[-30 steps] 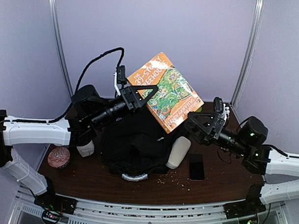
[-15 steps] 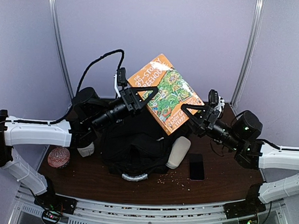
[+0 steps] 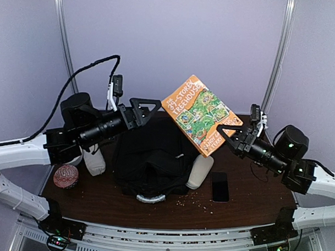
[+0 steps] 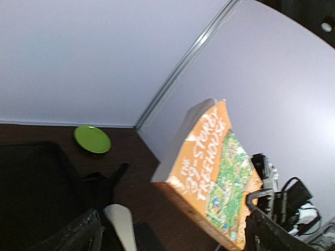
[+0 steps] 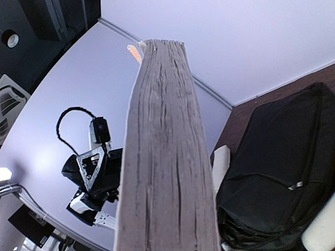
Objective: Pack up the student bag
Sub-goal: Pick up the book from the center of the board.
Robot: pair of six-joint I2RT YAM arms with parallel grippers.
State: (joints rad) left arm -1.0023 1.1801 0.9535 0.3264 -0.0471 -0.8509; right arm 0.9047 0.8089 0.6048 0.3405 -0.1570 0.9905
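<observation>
- The right gripper [image 3: 233, 134] grasps the orange book [image 3: 201, 115] by its lower corner, tilted in the air.
- The left gripper [image 3: 149, 111] is released, apart from the book.
- The student bag [image 3: 149, 163] lies mid-desk [image 3: 247, 201], beneath them.

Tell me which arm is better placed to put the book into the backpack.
Right, most likely. The right gripper is shut on the lower corner of the orange book, which hangs tilted above the black backpack. The left gripper is open and apart from the book.
</observation>
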